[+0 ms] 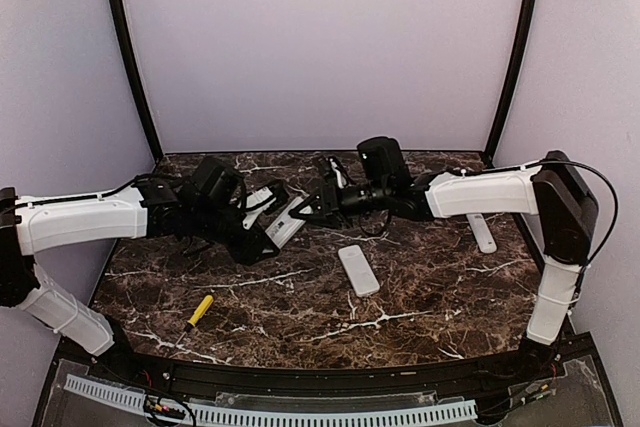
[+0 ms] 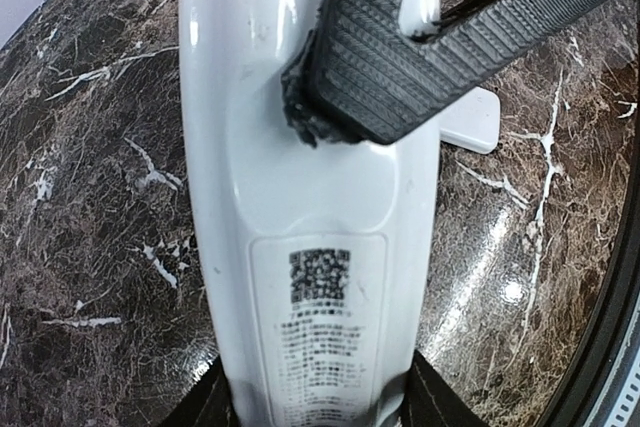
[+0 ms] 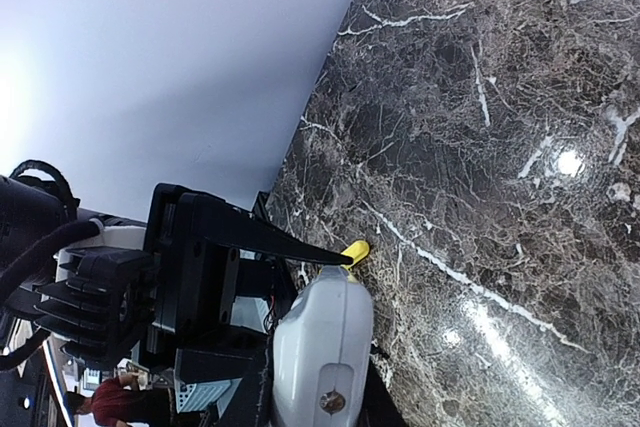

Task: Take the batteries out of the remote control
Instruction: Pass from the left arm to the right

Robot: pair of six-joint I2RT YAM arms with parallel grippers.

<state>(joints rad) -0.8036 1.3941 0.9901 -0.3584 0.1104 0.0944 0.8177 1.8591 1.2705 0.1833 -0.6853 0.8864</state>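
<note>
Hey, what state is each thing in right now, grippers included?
Left gripper: shut on the held remote.
Right gripper: touching the held remote; jaws unclear.
Held remote: lifted off the table.
Middle remote: lying flat, untouched.
Right remote: lying flat, untouched.
Screwdriver: lying flat, untouched.

Dark marble table [image 1: 420, 297] with glossy reflections, pale lilac walls [image 1: 320, 47], black corner posts [image 1: 130, 57]
</note>
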